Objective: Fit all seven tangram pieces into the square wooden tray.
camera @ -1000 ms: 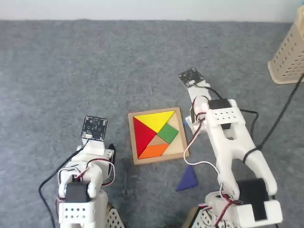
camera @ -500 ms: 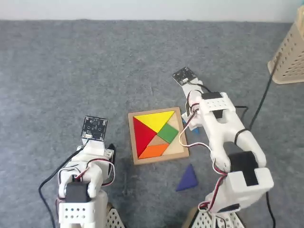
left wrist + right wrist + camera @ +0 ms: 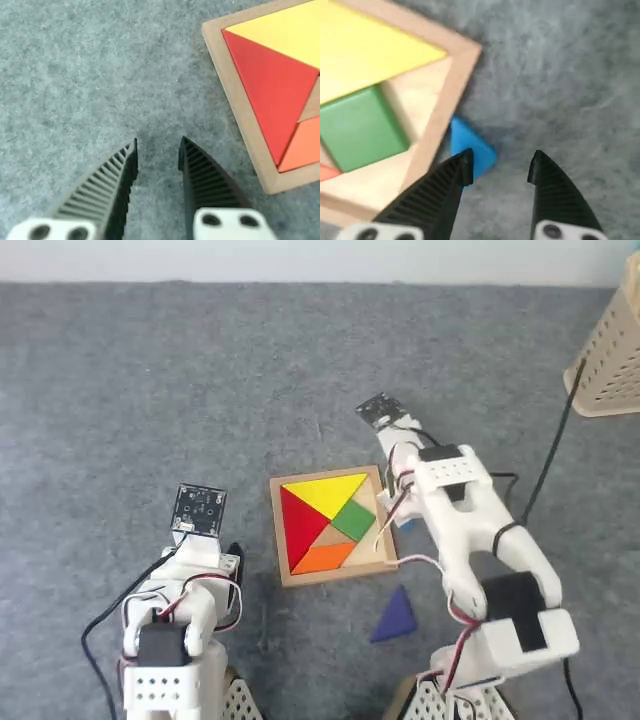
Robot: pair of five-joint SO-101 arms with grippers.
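Since the blue piece (image 3: 470,140) lies just beside the rim of the tray (image 3: 464,67), the right end effector (image 3: 502,156), spread above it, should centre over the piece first, then close gently without nudging the tray.

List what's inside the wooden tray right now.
The tray holds four pieces: yellow triangle, red triangle, green square, orange piece. Bare wood beside the green square. The right arm covers part of that side in the high view.
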